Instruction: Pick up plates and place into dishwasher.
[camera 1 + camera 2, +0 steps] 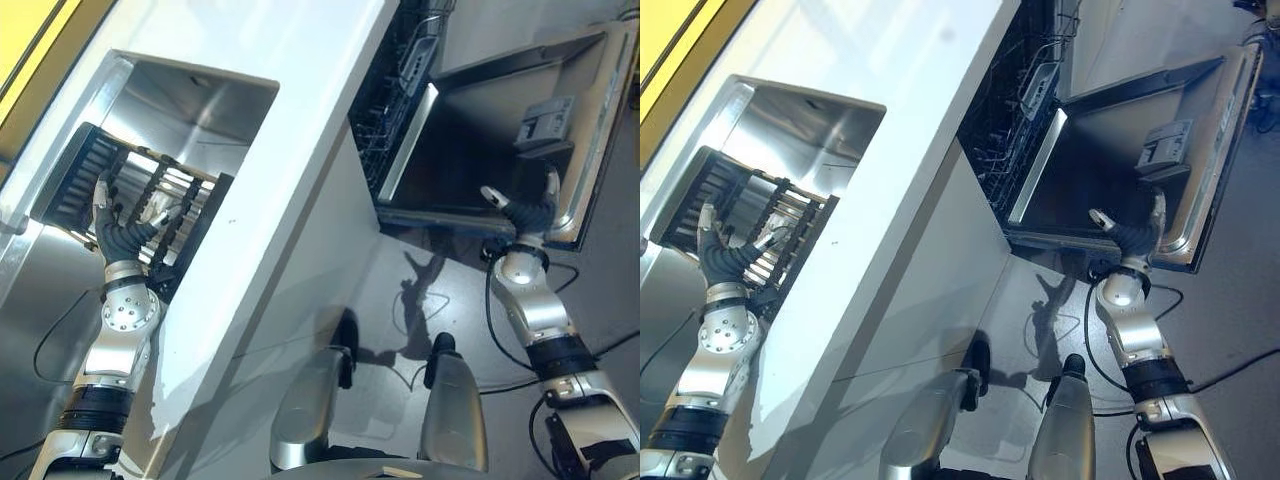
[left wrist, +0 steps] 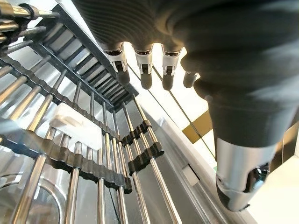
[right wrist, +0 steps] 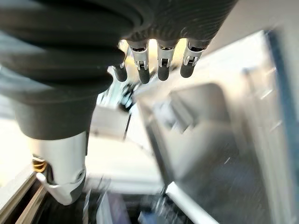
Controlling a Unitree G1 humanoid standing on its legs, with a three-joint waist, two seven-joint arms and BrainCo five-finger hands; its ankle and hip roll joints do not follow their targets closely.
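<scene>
The left hand [image 1: 118, 228], fingers straight and holding nothing, hovers over the dish rack [image 1: 150, 190] in the sink [image 1: 205, 105]; a pale plate [image 2: 70, 128] seems to lie just beneath it, on top of the rods. The right hand [image 1: 525, 212], also open and empty, hangs over the open dishwasher door [image 1: 470, 150], with the dishwasher rack [image 1: 395, 85] beyond it.

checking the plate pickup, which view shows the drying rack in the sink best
The left wrist view: the drying rack shows up close, steel bars and black holders past the left hand. Both eye views show it whole but small, under that open hand.
</scene>
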